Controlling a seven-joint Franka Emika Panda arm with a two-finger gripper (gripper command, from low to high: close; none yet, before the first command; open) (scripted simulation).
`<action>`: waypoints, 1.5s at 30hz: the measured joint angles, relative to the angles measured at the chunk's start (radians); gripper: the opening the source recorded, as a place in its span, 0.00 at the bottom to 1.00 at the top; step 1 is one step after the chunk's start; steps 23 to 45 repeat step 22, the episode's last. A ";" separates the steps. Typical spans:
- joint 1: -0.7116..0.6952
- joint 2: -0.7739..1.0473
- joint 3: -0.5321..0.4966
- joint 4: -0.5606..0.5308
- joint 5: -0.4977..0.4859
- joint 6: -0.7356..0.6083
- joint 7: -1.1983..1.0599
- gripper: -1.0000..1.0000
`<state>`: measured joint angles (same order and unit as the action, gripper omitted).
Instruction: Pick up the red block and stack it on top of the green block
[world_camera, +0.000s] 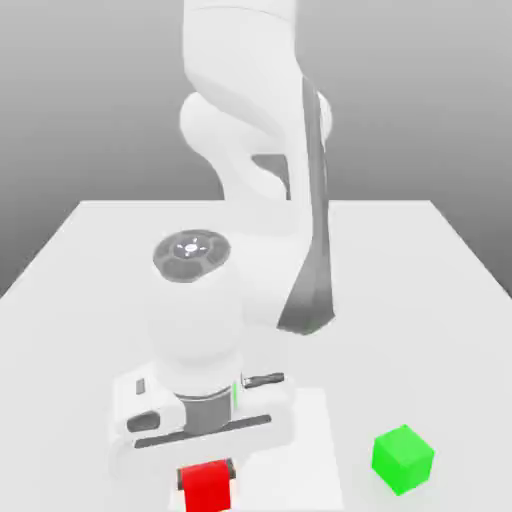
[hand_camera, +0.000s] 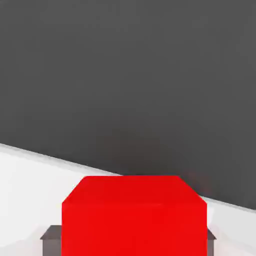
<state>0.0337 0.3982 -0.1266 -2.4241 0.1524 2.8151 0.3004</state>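
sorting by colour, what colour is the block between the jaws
Red, clearest in the hand view.

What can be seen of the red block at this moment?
The red block is a plain, uniformly bright red cube with flat faces and sharp edges, no markings. It sits square between the dark fingers of the gripper, which flank it on two opposite sides, directly under the hand. In the exterior view it is at the near table edge, left of the green block and well apart from it. Whether it rests on the table or is lifted is unclear.
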 joint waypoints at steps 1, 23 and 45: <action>-0.003 0.010 0.004 0.002 0.003 0.009 -0.003 0.00; 0.293 -0.139 0.179 -0.057 -0.187 -0.077 0.036 1.00; 0.293 -0.139 0.179 -0.057 -0.187 -0.077 0.036 1.00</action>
